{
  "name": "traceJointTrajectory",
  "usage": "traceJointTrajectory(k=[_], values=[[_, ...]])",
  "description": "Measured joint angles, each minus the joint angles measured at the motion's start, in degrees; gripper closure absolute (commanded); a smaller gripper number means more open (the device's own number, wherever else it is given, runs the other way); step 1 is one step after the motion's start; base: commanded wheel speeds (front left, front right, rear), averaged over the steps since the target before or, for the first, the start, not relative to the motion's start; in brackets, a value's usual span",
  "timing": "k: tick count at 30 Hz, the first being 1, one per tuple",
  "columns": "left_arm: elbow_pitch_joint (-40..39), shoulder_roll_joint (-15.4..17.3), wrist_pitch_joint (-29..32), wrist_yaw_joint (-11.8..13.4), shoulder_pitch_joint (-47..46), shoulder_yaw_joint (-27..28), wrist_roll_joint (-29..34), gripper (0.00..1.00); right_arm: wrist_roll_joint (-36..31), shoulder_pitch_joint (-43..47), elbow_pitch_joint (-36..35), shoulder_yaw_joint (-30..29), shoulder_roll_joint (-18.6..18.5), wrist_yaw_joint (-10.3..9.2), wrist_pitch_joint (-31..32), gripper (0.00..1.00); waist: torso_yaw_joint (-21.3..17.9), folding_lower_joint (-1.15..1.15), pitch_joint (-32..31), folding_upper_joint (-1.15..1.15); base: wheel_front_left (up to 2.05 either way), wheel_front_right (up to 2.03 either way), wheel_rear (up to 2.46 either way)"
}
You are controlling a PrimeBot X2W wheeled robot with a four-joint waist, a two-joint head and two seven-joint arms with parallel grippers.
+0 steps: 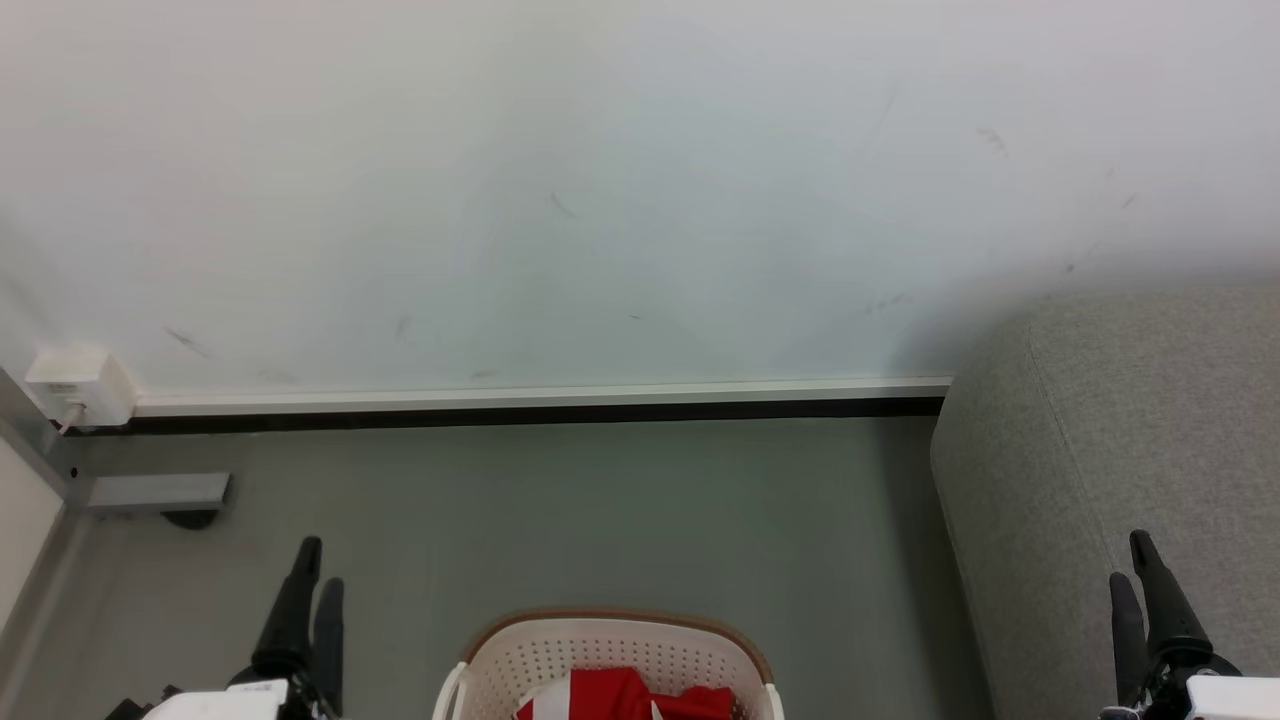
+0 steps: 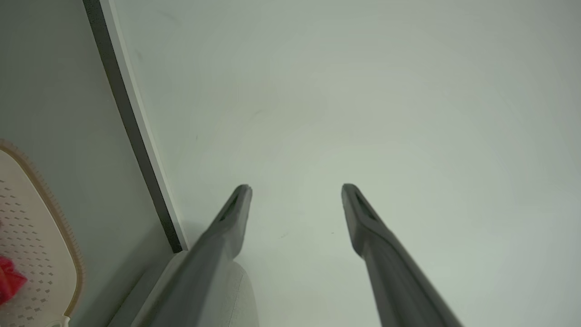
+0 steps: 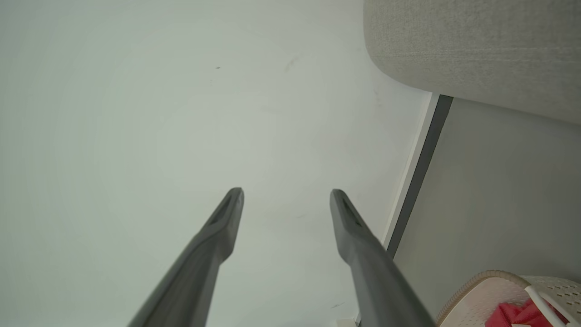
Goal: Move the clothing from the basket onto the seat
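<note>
- Claws: we see our left claw (image 1: 320, 565) and right claw (image 1: 1130, 560) both spread wide, holding nothing.
- The red shirt (image 1: 620, 695) lies bunched in the basket (image 1: 610, 620), between the claws and behind their tips; we judge it nearer the left.
- The sofa (image 1: 1120, 420) sits just beside our right claw.

head cam looks forward and down, basket (image 1: 600, 652) at its bottom edge, wall (image 1: 600, 200) beyond it. both wrist cams face that wall, each sharing the basket rim in a lower corner.

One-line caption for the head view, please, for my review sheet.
Open left gripper and right gripper flank the basket holding the red clothing; grey seat at right, wall ahead.
</note>
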Motion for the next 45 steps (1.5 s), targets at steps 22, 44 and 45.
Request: traceJointTrajectory(k=[22, 44, 45], values=[[-4.89, 0.03, -5.36, 0.48, -0.32, 1.05, 23.16, 0.0, -15.22, -1.19, -4.11, 6.78, -2.31, 0.0, -5.45, 0.0, 0.07, 0.0, 0.41, 0.0, 0.0, 0.0, 0.0], [-6.59, 0.07, -9.6, 4.17, 0.76, -0.88, 49.99, 0.0, -46.08, -1.26, -3.52, 9.27, -3.3, 0.0, -9.77, 0.0, 0.37, 0.0, 0.01, 0.0, 0.0, 0.0, 0.0], [-6.58, 0.07, -9.8, 4.39, 0.76, -0.89, 51.08, 0.0, -46.88, -1.26, -3.49, 9.25, -3.26, 0.0, -9.9, 0.0, 0.38, 0.0, 0.0, 0.0, 0.0, 0.0, 0.0]])
